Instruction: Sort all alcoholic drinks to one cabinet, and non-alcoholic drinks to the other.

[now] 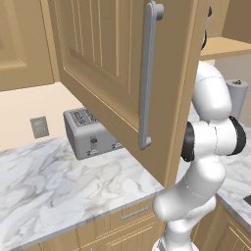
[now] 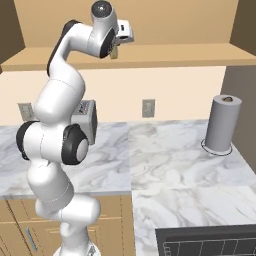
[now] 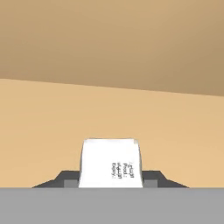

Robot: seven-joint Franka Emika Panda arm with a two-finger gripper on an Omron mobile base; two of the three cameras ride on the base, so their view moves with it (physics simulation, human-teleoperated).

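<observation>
Marble counter (image 2: 165,165) runs under the wall cabinet (image 2: 150,55), whose tan shelf I'm working at; its door (image 1: 112,73) is swung open with the long grey handle (image 1: 147,73) facing my left base camera. Arm is raised, hand up at shelf level.

Claw (image 2: 116,50) sits just over the front edge of the shelf in my right base view. In the hand view the white carton (image 3: 110,164) is right between the fingertips (image 3: 151,179), a dark tip showing on each side of it, small print on its face. I read that as gripping the carton. Behind it I see the plain tan floor and back wall of the cabinet. Can't tell from this whether the carton's base touches the shelf or hangs just above it.

Down on the counter: toaster (image 1: 90,132) against the wall, an outlet (image 2: 148,107) on the backsplash, and a paper towel roll (image 2: 221,125) well off to the right, upright on its stand.
</observation>
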